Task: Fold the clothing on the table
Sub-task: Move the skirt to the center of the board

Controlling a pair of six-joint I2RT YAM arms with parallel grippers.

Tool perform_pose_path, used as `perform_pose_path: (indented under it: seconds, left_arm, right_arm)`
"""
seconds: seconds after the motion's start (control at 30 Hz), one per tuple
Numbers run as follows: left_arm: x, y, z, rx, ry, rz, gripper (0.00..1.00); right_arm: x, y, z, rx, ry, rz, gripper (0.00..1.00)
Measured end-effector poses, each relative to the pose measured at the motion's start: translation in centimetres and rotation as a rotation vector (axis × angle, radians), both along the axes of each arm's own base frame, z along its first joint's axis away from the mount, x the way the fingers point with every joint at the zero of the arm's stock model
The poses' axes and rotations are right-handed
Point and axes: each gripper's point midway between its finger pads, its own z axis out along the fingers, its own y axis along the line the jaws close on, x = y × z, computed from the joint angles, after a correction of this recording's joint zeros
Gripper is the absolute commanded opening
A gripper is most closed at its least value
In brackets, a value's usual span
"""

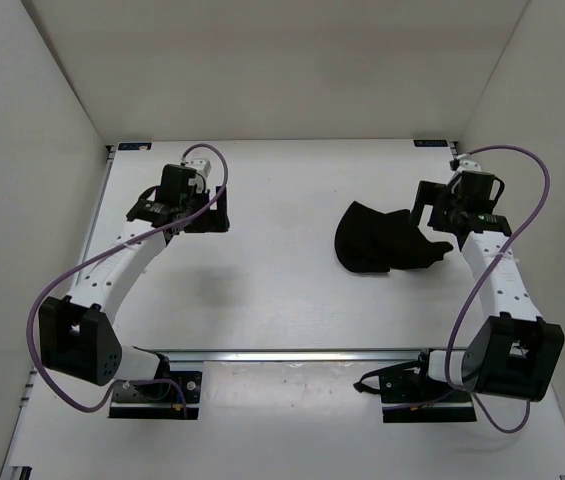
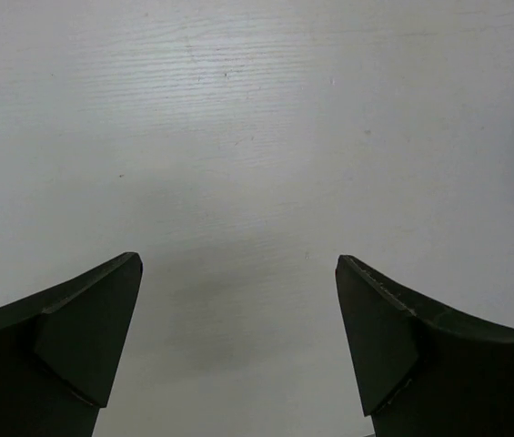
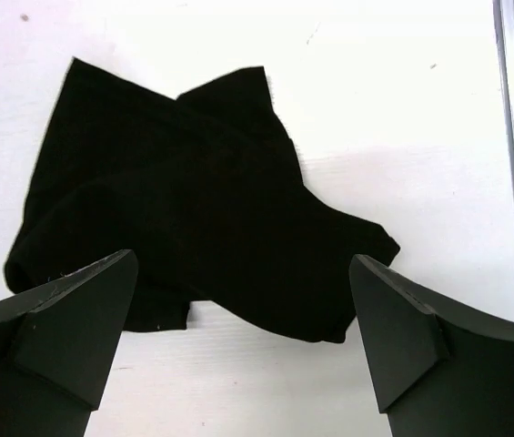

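**Bunched clothing point(image 1: 377, 238) lying beside right gripper point(image 1: 427, 212)**

The clothing is lying on the table point(image 1: 282, 310) just left of the right gripper, with its long axis running away from it and one narrow tip pointing back toward it. Both pairs of jaws are standing wide apart and empty. The left gripper point(image 1: 207, 215) is hovering well to the left of the clothing.

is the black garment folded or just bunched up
Bunched up: the black garment lies crumpled on the table, uneven flaps overlapping, corners sticking out.

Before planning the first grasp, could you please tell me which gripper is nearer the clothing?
Right. The right gripper hangs open at the right edge of the clothing; the left gripper is open over bare table, well off to its left.
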Motion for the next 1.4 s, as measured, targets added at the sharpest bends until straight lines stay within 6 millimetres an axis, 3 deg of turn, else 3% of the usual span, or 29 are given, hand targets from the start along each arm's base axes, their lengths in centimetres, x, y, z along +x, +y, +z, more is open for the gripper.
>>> perform_pose_path:
  seconds: [0.2,0.47,0.7,0.73,0.8,0.9,0.93,1.03,1.13,1.23,1.3,1.4]
  left_arm:
    - [-0.7,-0.1,-1.0,0.009,0.024,-0.007,0.98]
    - [-1.1,0.5,-1.1,0.030,0.017,0.009,0.99]
    - [-1.9,1.7,-1.1,0.034,0.013,0.027,0.99]
    - [-1.9,1.8,-1.0,0.035,0.011,0.028,0.99]
    - [-2.0,2.1,-0.9,0.037,0.011,0.034,0.99]
    - [-2.1,2.3,-1.0,0.042,0.017,0.035,0.98]
    - [-2.1,2.3,-1.1,0.041,0.020,0.034,0.98]
    - [-2.3,2.3,-1.2,0.042,0.026,0.033,0.99]
    - [-2.3,2.4,-1.2,0.044,0.028,0.032,0.99]
    - [-2.3,2.4,-1.2,0.038,0.027,0.030,0.99]
    - [-2.2,2.3,-1.2,0.031,0.027,0.027,0.99]
    - [-2.0,2.0,-1.0,0.015,0.016,0.016,0.98]
  right_arm:
    - [0.0,-0.8,-2.7,-0.010,0.083,-0.018,0.99]
    - [-1.1,-2.0,-9.1,0.017,0.268,-0.052,0.96]
    - [-1.3,-1.3,-12.2,0.079,0.348,-0.036,0.89]
    - [-1.4,-1.1,-12.6,0.080,0.362,-0.031,0.86]
    - [-1.6,-0.7,-13.5,0.077,0.394,-0.016,0.65]
    - [-1.9,-0.2,-14.2,0.081,0.418,0.002,0.20]
    - [-2.0,0.0,-14.3,0.089,0.424,0.005,0.00]
    - [-2.4,0.6,-14.3,0.116,0.445,0.014,0.00]
    - [-2.1,1.2,-13.1,0.113,0.456,0.030,0.00]
    - [0.7,3.0,-9.5,0.092,0.383,0.083,0.00]
    - [3.9,5.4,-5.1,0.091,0.266,0.144,0.00]
    - [8.5,10.8,4.9,0.137,0.016,0.279,0.00]
